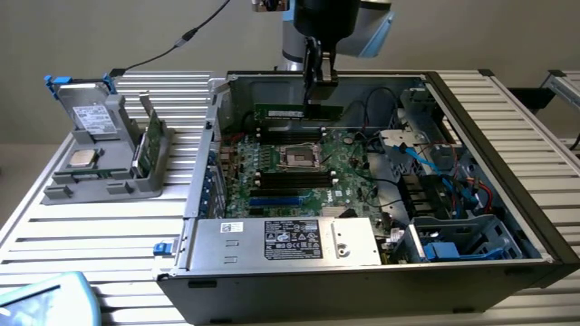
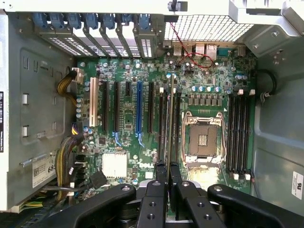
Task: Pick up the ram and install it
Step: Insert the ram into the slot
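The robot's arm (image 1: 333, 20), a dark cylindrical wrist with a pale blue-grey collar, enters from the upper edge of the exterior view and points straight down. Beneath it the black metal claw (image 1: 322, 98) hangs vertical. Its two slim fingers (image 2: 156, 190) are drawn close together and parallel, pinching the top edge of a long, thin dark-green ram stick (image 1: 295, 111) held level. Broad black linkage bars (image 2: 102, 204) spread outward behind the fingers.

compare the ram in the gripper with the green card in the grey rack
The ram is a narrow stick; the green card is broader. The ram hangs clamped in the gripper over the motherboard; the green card stands in the grey rack outside the case. Both are green circuit boards.
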Tool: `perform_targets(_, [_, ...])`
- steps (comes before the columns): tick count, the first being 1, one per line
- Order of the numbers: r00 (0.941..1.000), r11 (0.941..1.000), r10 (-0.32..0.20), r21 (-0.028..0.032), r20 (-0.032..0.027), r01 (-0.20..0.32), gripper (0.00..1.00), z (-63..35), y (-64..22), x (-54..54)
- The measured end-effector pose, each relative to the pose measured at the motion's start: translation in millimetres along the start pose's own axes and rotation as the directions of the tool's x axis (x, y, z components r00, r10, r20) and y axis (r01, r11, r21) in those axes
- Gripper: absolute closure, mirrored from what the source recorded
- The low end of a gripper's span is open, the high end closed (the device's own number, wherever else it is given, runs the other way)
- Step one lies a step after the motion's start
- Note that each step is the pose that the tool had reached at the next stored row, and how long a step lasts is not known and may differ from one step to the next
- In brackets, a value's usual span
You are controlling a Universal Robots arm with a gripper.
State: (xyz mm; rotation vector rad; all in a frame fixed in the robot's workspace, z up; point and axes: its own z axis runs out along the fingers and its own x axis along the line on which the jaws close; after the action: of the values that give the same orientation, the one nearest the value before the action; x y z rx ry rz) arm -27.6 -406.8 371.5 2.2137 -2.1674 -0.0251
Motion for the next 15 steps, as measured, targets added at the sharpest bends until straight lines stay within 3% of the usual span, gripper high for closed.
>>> perform_targets(4, [1.0,1.0,0.0,0.0006,0.0,0.0,0.86,1.8,-0.1,0.0])
perform_targets(15, [1.0,1.0,-0.003,0.0017,0.0053,0.003,0.86,23.5,-0.5,-1.3])
